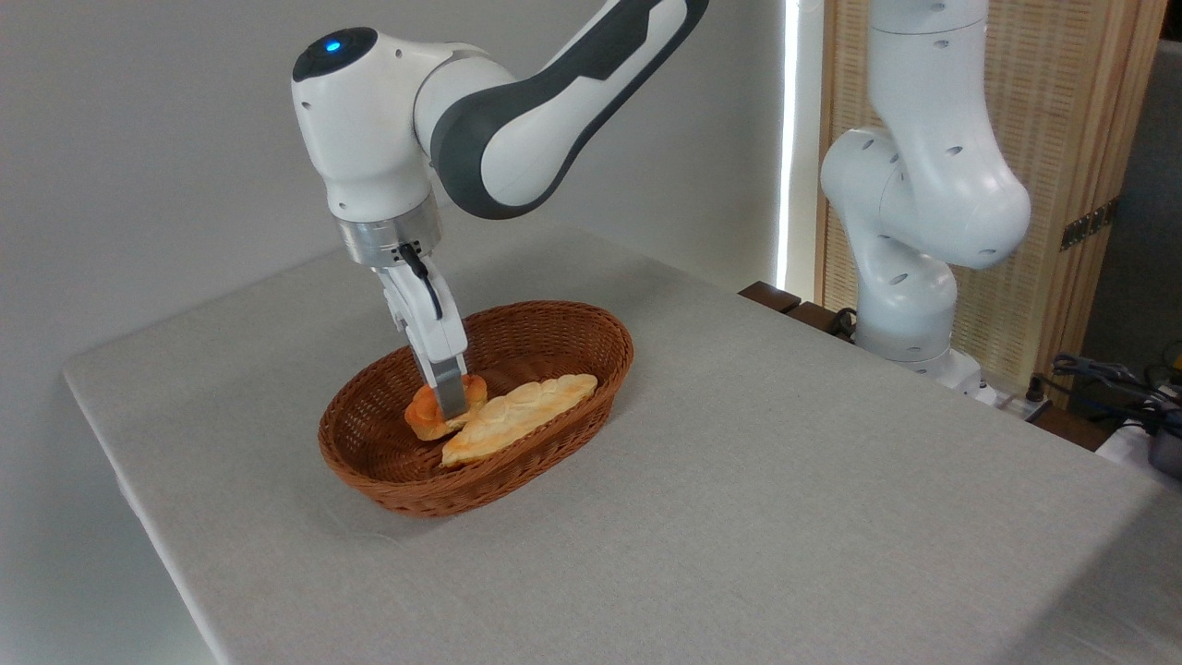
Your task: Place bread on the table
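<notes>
Bread, one small round orange-brown bun (pixel 427 413) with a lobed top, sits inside the single brown oval wicker basket (pixel 388 480), directly under the pincer (pixel 450 406). The one pincer, white with grey fingertips, points straight down into the basket, and its near finger (pixel 449 392) covers the middle of the bun. The other finger is hidden behind it, so I cannot tell whether the pincer is spread or already pinching the bun. The bun shows on both sides of that finger, more to its left than to its right, and it seems to rest on the basket floor.

Just right of the pincer and touching the bun lies one longer, paler golden leaf-shaped pastry (pixel 517 417), stretched along the basket toward its right end. That makes two baked pieces in the basket.

The basket stands on the one large flat table covered in light grey cloth (pixel 739 517), which spreads out below and all around the pincer. Above the pincer rises the white and dark grey robot arm (pixel 517 129), one blue light on its wrist joint, its base standing far right of the pincer at the table's edge.
</notes>
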